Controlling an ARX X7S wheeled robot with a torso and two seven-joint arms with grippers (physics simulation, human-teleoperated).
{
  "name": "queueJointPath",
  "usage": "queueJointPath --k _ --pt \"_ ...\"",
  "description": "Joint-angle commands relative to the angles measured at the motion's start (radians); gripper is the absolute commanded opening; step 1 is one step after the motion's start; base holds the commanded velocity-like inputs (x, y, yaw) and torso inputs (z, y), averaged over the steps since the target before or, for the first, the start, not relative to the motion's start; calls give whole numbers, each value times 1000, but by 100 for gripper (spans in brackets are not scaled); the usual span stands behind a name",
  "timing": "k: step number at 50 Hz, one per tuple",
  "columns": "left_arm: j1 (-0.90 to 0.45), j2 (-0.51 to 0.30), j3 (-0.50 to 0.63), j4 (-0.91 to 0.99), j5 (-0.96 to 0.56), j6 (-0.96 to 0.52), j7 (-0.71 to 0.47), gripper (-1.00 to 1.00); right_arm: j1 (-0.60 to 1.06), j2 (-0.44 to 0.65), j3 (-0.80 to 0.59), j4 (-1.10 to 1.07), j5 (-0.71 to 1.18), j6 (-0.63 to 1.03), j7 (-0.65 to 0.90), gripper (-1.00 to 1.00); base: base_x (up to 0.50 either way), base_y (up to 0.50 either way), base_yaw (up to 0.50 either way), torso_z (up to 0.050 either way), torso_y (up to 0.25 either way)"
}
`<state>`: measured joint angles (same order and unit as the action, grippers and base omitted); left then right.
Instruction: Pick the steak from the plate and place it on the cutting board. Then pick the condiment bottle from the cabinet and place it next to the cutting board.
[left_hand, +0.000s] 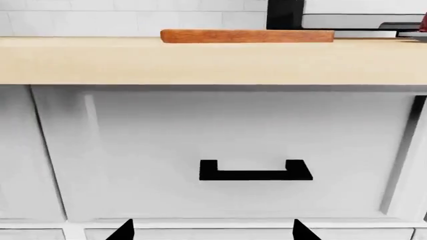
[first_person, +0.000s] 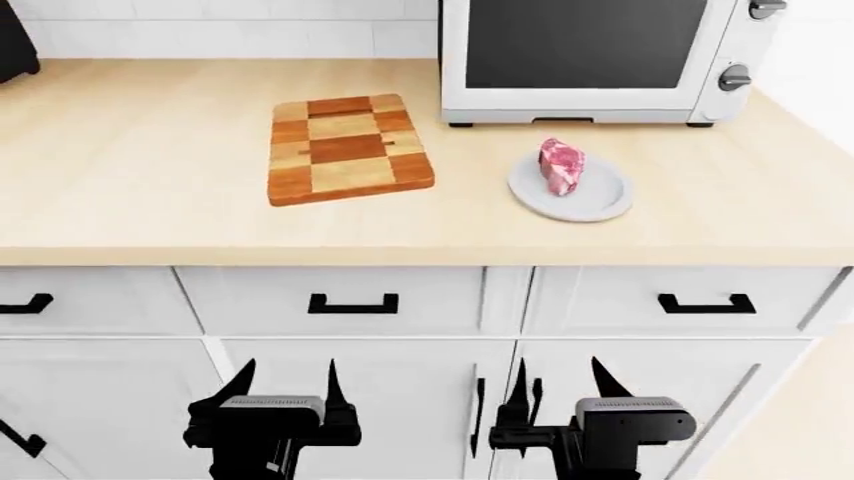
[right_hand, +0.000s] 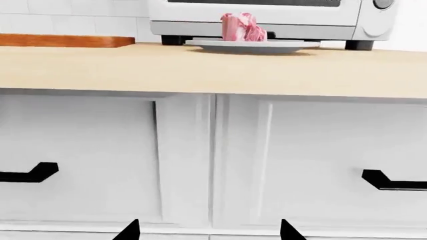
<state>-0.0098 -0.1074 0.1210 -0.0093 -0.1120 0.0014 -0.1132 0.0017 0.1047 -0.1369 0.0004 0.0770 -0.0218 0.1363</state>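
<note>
I see the marbled pink-red steak (first_person: 562, 165) on the round white plate (first_person: 603, 203) near the counter (first_person: 134, 190) front edge; my left hand (first_person: 284, 385) and right hand (first_person: 561, 385) hang open, empty.

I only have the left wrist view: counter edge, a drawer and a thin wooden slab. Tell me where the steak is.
Observer: The steak sits on the plate, on the counter in front of the toaster oven.
Operator: Give me the slab's position relative to it.
Observer: That slab is the cutting board, lying apart from the plate toward the robot's left, nothing on it.
Operator: Report the claws.
Observer: The left claw and right claw both hang open below counter level, facing the cabinet fronts, holding nothing.
</note>
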Motion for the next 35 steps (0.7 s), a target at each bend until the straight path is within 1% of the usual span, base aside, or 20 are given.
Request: queueJointPath --k 1,5,7,8,11,14,17,21,26,31,35 --pt "0 -8 14 3 -15 4 -10 100 1 13 -11 0 7 -5 11 100 0 0 0 0 0" --pt "-1 -17 28 4 -5 -2 -10 100 10 23 -41 -4 -52 18 35 100 0 0 0 0 0" --pt "-3 -28 40 20 -10 -27 6 100 17 25 -48 -15 -58 43 39 100 0 0 0 0 0" --pt "-5 -43 56 42 -7 -67 21 100 18 24 -42 -32 -48 76 40 100 0 0 0 0 0" --pt "-24 -103 91 151 -25 -235 83 100 31 36 -26 -132 -6 225 28 100 0 0 0 0 0" --pt "-85 -158 94 272 -66 -412 128 100 67 68 -16 -261 47 431 -1 100 0 0 0 0 0" --pt "-146 -215 108 368 -94 -551 176 100 120 104 -4 -389 86 618 -18 100 0 0 0 0 0" --pt "-220 -270 106 467 -142 -689 228 100 200 131 19 -506 137 800 -33 100 0 0 0 0 0" --pt "-306 -326 85 556 -201 -821 278 100 309 162 42 -626 194 992 -49 100 0 0 0 0 0" --pt "-422 -372 29 647 -287 -971 321 100 458 198 102 -753 277 1222 -76 100 0 0 0 0 0" --pt "-536 -400 -39 717 -379 -1112 354 100 621 226 156 -839 347 1424 -105 100 0 0 0 0 0"
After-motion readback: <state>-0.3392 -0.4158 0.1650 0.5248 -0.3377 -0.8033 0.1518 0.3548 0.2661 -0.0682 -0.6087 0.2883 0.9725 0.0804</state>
